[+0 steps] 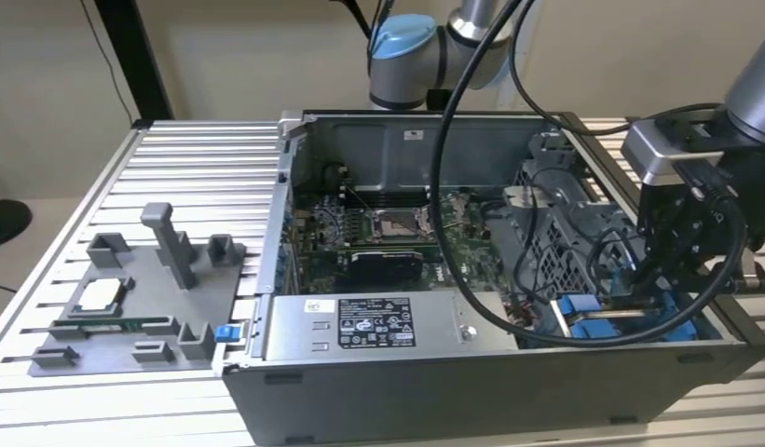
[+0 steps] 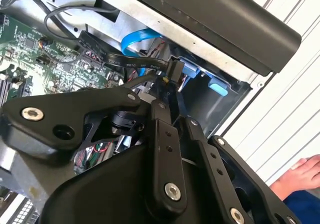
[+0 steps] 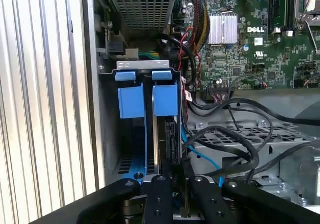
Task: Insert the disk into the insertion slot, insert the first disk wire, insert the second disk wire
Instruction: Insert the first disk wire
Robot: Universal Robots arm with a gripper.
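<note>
Arm [image 1: 758, 88] bent down into open computer case [image 1: 482, 396]. Gripper [image 2: 169, 95] pinched on black wire connector [image 2: 173, 72] by insertion slot [image 3: 131, 101]. Slatted metal table [image 1: 196, 186], beige wall [image 1: 233, 56].

The exterior view looks down on the whole open computer case [image 1: 482, 368], while both wrist views peer closely past the gripper [image 3: 172, 173] into its blue-railed drive bay [image 3: 142, 64].

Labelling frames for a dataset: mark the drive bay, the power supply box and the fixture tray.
drive bay [image 3: 142, 65], first wrist view, on its grey metal lip.
power supply box [image 1: 375, 324], exterior view, on its white sticker.
fixture tray [image 1: 152, 305], exterior view, on its bare flat base.
</note>
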